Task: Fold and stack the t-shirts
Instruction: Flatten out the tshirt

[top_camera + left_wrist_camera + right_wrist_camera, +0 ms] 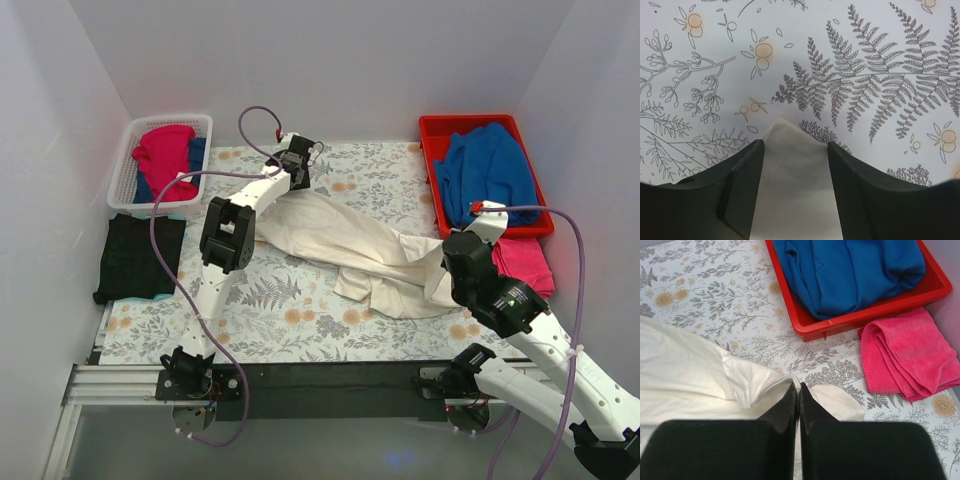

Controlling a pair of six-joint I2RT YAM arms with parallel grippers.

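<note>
Across the middle of the tablecloth [290, 320] the cream-white shirt [340, 240] lies on a slant. Its long axis runs from far left to near right, and you have one arm at each end of it.

At the far-left end your left gripper [795, 145] stands with its jaws apart. A corner of the cream cloth lies flat on the table between them and is not clamped. At the near-right end your right gripper [799, 388] is pressed fully together, with a fold of the shirt gathered at its tips, apparently pinched.

The black shirt [140, 258] sits folded well apart, at the left edge. Judge the next move along that diagonal: your left arm is the nearer one to the loose corner, which points straight ahead of its fingers.
</note>
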